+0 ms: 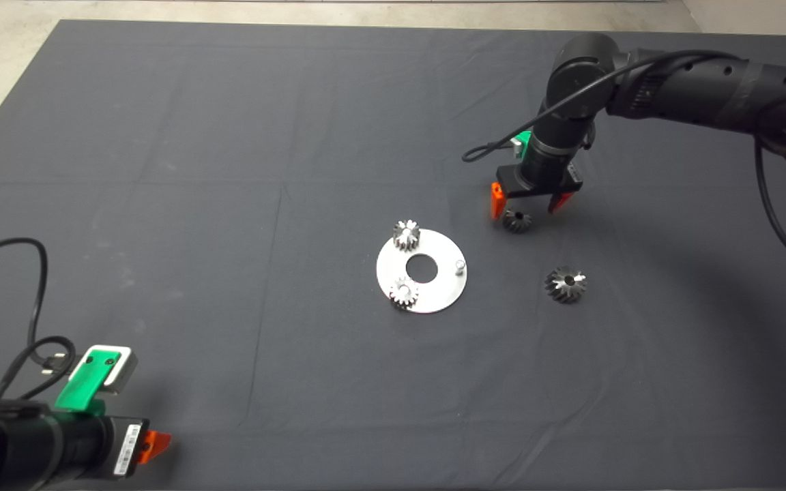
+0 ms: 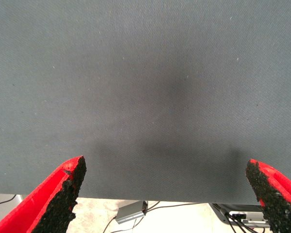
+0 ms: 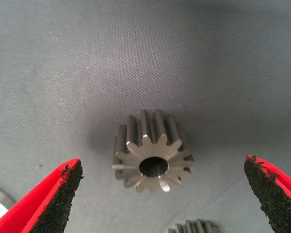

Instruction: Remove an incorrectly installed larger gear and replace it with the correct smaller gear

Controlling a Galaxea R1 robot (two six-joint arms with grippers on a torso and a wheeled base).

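Right gripper (image 1: pixel 528 204) hovers over smaller gear (image 1: pixel 516 220), fingers apart, nothing grasped. Larger gear (image 1: pixel 565 284) already off plate (image 1: pixel 442 290), on mat. Pin (image 1: pixel 460 264) bare; installing left. Left gripper (image 1: pixel 154 447) parked, spread.

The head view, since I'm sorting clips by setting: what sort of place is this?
Probably a robot test bench in a lab or workshop: a dark mat over a table, bare concrete-like floor beyond its edge, steel gears around a round metal plate, and cabled arms, the right hand over the smaller gear.
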